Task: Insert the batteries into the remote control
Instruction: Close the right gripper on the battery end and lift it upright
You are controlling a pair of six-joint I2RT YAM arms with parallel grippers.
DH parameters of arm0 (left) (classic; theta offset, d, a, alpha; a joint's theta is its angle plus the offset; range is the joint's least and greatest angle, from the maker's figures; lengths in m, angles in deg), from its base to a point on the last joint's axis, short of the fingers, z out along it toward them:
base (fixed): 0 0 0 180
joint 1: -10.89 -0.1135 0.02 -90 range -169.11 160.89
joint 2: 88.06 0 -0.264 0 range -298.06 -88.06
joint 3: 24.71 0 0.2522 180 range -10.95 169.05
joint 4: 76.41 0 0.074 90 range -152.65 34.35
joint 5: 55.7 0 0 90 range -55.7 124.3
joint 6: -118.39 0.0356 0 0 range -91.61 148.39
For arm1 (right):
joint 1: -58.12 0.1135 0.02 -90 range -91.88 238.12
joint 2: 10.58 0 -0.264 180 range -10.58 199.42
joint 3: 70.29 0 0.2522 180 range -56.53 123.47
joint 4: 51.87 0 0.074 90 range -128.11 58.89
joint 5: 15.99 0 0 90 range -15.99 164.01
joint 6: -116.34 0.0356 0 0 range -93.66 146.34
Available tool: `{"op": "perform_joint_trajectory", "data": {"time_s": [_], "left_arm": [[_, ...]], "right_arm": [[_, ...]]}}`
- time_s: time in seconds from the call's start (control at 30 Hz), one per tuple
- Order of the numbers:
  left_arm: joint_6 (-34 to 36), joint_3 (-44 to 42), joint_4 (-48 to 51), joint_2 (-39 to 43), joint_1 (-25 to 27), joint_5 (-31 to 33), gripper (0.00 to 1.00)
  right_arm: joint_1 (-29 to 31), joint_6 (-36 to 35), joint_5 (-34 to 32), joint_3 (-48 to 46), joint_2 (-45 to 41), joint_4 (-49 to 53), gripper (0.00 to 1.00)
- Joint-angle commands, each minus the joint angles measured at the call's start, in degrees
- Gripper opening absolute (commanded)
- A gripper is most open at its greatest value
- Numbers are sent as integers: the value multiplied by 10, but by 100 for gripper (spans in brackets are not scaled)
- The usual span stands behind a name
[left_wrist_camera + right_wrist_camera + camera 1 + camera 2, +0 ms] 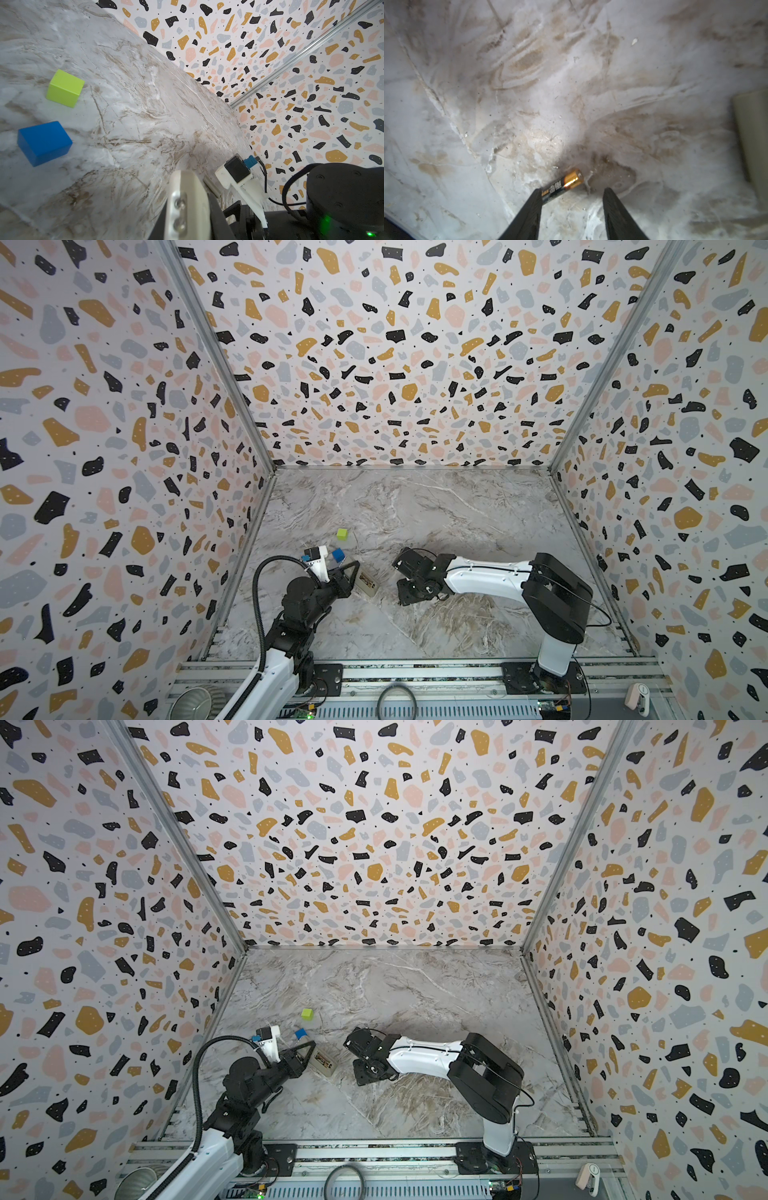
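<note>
Looking down in both top views, you had the left claw (351, 574) clamped on the remote control (368, 584) at 8 o'clock on the table (457, 522), well out from the left wall's edge. The blue cube (338, 555) sat just beside it at 11 o'clock, the green cube (341, 534) beyond. Your right claw (573, 189) stood parted, one finger (533, 207) over the dark end of the battery (562, 185). Walls at 12 and 3 o'clock lay well apart from both arms.

1. Walls (374, 364): white terrazzo print, black, ochre, pink and grey-blue blotches, plus fine black specks.
2. Bench (457, 510): grey-white marble, brown veining.
3. Lime-green cube (342, 534); blue cube (338, 556).
4. Battery (562, 185): black body, gold end.
5. Remote control (368, 583): beige-white casing.
6. Left arm (270, 672) and right arm (486, 576): white shells, black joints.
</note>
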Motion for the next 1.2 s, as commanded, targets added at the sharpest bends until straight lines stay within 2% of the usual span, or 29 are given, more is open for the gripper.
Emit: {"op": "perform_joint_trajectory", "data": {"time_s": [0.0, 0.3, 0.67, 0.8, 0.97, 1.17], "left_arm": [[5, -9, -31, -1, 3, 5, 0], [11, -10, -30, -8, 3, 9, 0], [12, -9, -33, -23, 3, 13, 0], [16, -8, -29, -34, 3, 17, 0], [30, -1, -6, -43, 3, 26, 0], [18, 5, -13, -59, 2, 7, 0]], "right_arm": [[7, -8, -15, 21, 8, 6, 47], [17, -20, -19, 20, 29, 14, 44], [32, -55, -61, 9, 34, 61, 36], [35, -72, -70, -10, 21, 65, 28], [34, -89, -72, -39, 2, 58, 9], [34, -159, -47, -53, -18, 37, 4]]}}
